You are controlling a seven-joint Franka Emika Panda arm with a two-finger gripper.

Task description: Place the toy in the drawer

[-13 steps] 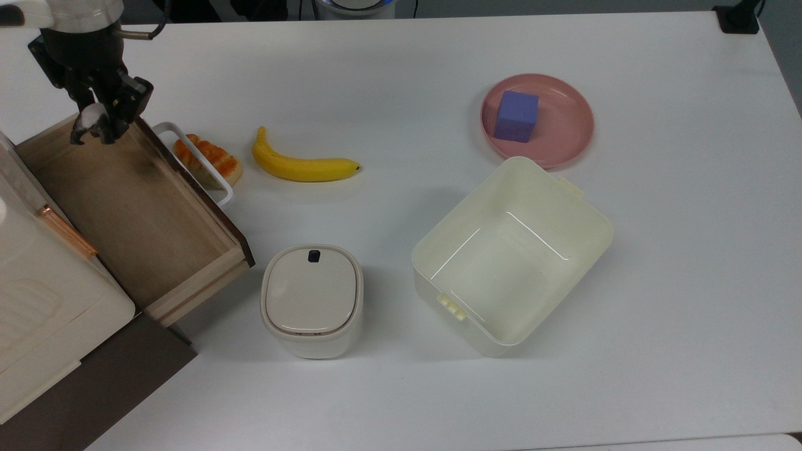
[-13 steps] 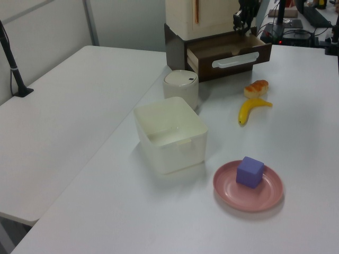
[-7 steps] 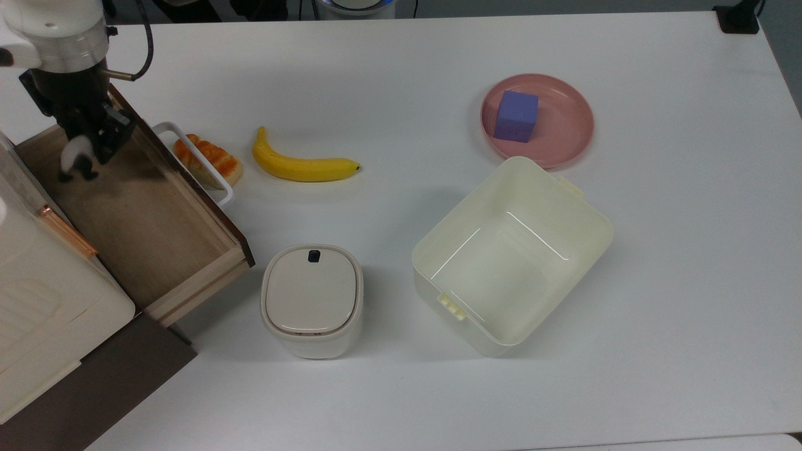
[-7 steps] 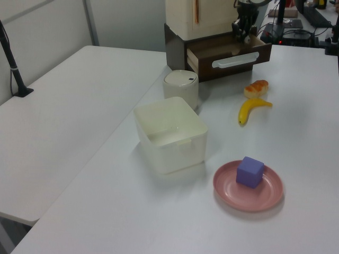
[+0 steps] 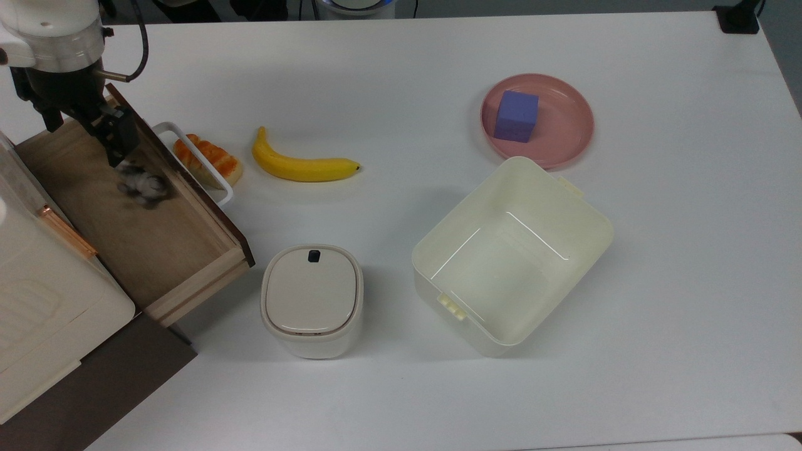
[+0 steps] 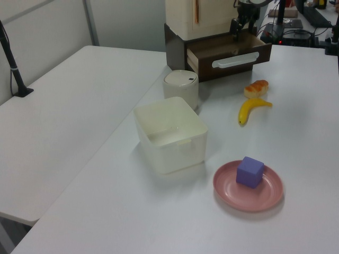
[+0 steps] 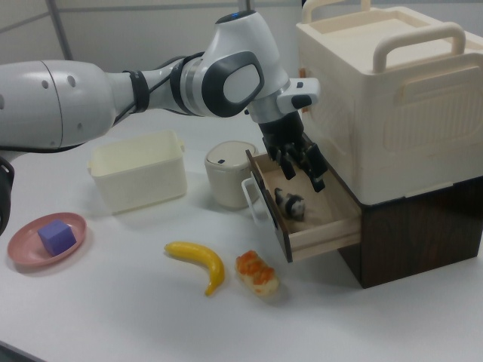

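The gripper hangs over the far end of the open drawer with its fingers spread wide and nothing between them. The toy lies free on the drawer floor just behind the front panel; it shows smeared in the top view, so its heading and long axis cannot be told. The drawer juts from a dark cabinet with a cream box on top, on a white table. On the table lie a banana, a bread roll, a lidded container, an open cream bin and a pink plate bearing a purple cube. Half a second ago the toy was at the fingertips; now it has dropped away toward the top view's right.
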